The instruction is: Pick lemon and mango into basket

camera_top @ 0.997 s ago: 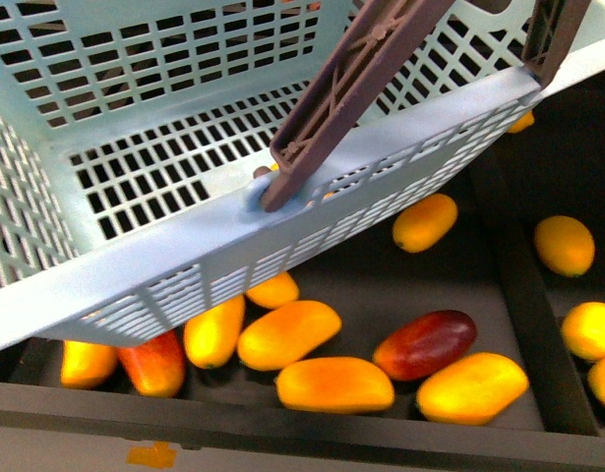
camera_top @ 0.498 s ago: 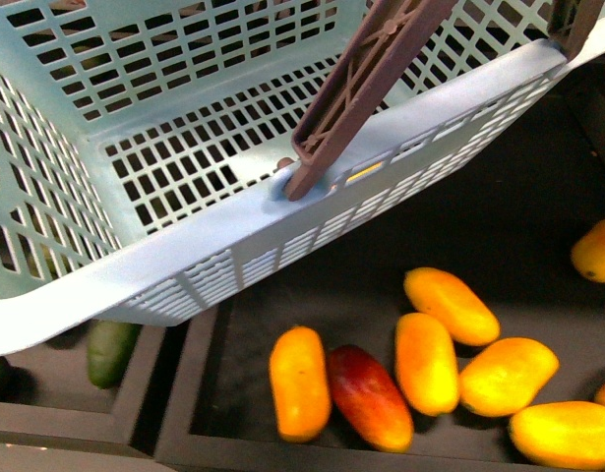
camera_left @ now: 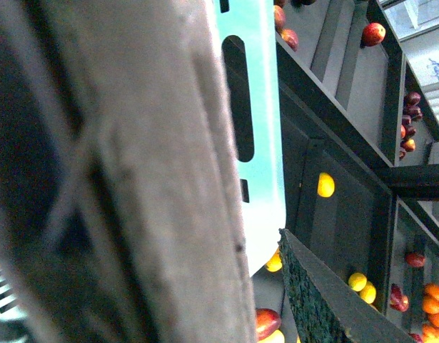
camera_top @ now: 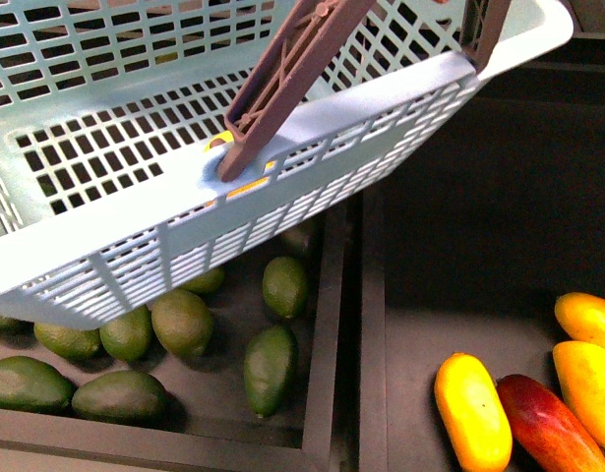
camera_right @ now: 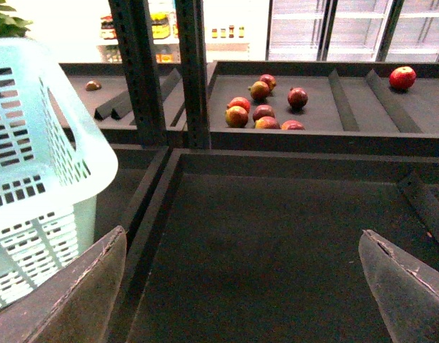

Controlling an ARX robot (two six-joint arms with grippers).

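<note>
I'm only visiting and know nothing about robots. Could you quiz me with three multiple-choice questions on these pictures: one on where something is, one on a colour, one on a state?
1. What lies in the compartment below the raised basket?
A lemons
B avocados
C apples

2. What colour is the basket's handle?
A white
B green
C brown

3. How are the right fingers?
A spread, nothing between
B closed on a mango
C closed on a lemon

Answers:
1. B, the front view shows green avocados beneath the basket's rim.
2. C, the handle is brown against the turquoise.
3. A, the right wrist view shows only dark shelf floor between them.
</note>
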